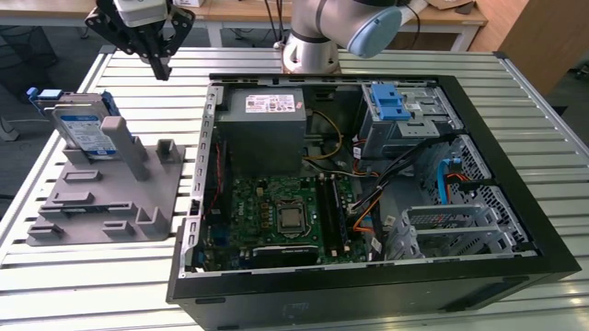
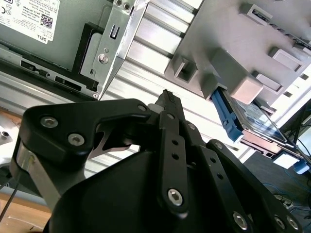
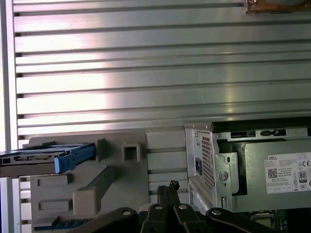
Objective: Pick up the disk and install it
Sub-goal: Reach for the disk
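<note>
Standing on edge in the grey holder [image 1: 101, 207] at the exterior view's left, the disk [image 1: 85, 131] rests untouched, while my gripper [image 1: 162, 71] hangs in the air near it, fingers pressed together on nothing, and the open computer case [image 1: 368, 289] lies to that view's right.
</note>
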Controlling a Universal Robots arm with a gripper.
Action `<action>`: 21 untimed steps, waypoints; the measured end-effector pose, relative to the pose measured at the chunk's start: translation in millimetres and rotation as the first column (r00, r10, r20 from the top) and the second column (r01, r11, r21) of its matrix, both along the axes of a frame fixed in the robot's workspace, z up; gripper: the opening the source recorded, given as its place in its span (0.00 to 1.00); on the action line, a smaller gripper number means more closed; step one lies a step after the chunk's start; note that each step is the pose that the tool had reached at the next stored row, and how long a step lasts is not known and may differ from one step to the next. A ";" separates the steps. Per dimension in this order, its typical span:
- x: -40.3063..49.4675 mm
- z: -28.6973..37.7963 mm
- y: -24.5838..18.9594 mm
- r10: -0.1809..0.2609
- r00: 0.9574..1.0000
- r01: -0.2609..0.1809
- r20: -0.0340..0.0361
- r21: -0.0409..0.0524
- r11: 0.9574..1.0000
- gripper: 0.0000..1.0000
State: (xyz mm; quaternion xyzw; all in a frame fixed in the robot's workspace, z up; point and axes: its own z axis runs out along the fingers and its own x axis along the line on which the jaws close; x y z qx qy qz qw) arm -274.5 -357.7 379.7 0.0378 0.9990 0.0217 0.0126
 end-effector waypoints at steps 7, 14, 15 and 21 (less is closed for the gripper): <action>-1.4 -0.3 0.0 0.000 1.000 0.000 0.000 0.000 1.000 0.11; -3.0 -0.5 0.0 0.000 1.000 0.000 0.000 0.000 1.000 0.11; -3.2 -0.6 0.0 0.000 1.000 0.000 0.000 0.000 1.000 0.11; -4.2 -1.4 0.1 0.000 1.000 0.000 0.000 0.000 1.000 0.11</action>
